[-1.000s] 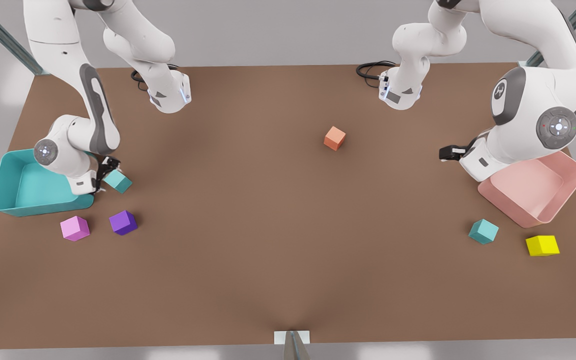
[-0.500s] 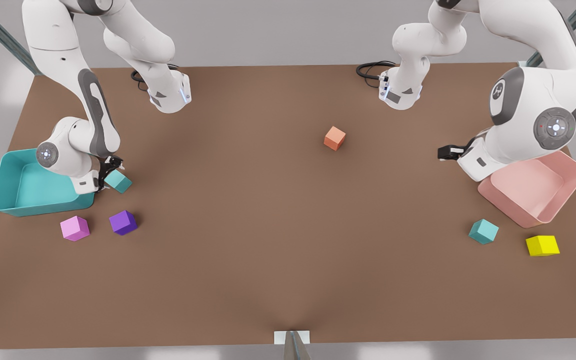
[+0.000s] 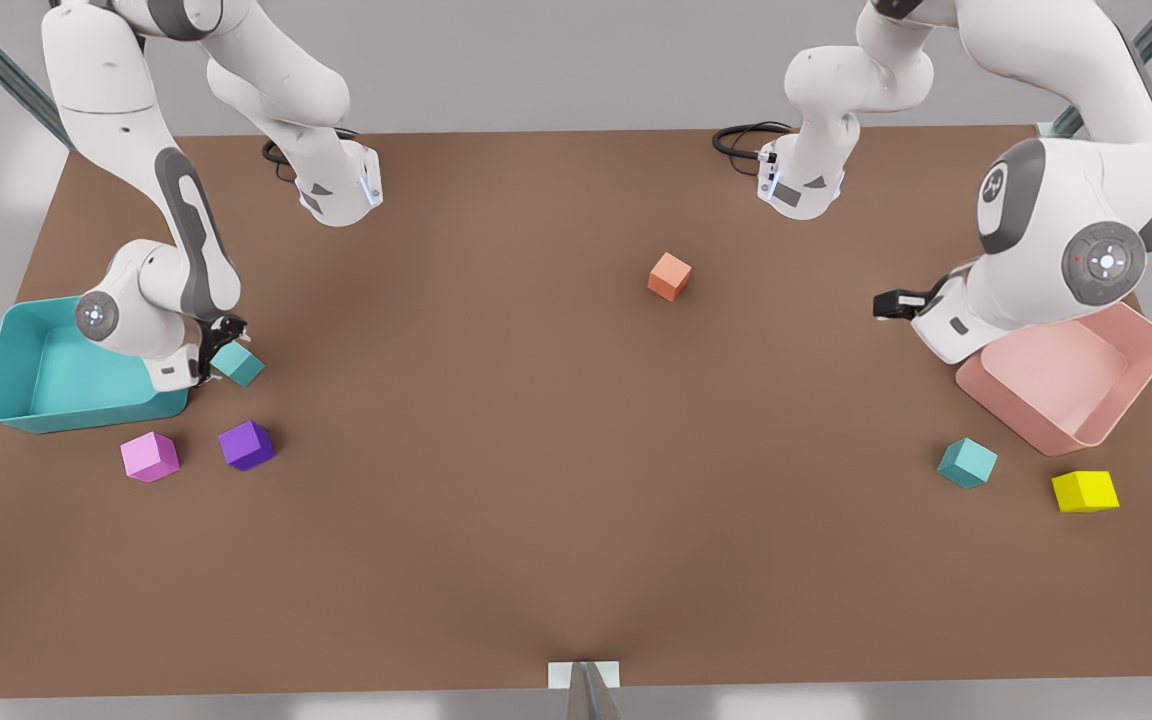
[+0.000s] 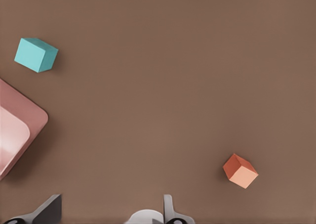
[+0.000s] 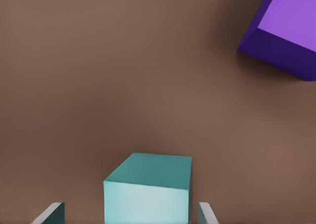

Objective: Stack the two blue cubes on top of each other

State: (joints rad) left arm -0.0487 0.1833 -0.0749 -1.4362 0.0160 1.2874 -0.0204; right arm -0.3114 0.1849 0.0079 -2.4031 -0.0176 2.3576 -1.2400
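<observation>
One blue cube point(image 3: 237, 363) point(image 5: 148, 194) rests on the table beside the teal bin, at the front view's left. My right gripper point(image 3: 220, 343) point(image 5: 128, 211) is lowered over it, open, with a finger on each side and a gap to both faces. The other blue cube point(image 3: 967, 462) point(image 4: 35, 54) lies at the front view's right, in front of the pink bin. My left gripper point(image 3: 886, 303) point(image 4: 108, 210) hovers open above the table beside the pink bin, well away from that cube, holding nothing.
A teal bin point(image 3: 11, 335) stands at the front view's left and a pink bin point(image 3: 1131, 375) point(image 4: 19, 130) at its right. A purple cube point(image 3: 246, 444) point(image 5: 286, 36) and a pink cube point(image 3: 149, 456) lie near the first blue cube. An orange cube point(image 3: 669, 276) point(image 4: 240, 170) and a yellow cube point(image 3: 1084, 491) lie elsewhere.
The arm over the blue cube at the front view's left shifted its wrist slightly; the cube stayed put. The other arm drifted a little towards the front view's left.
</observation>
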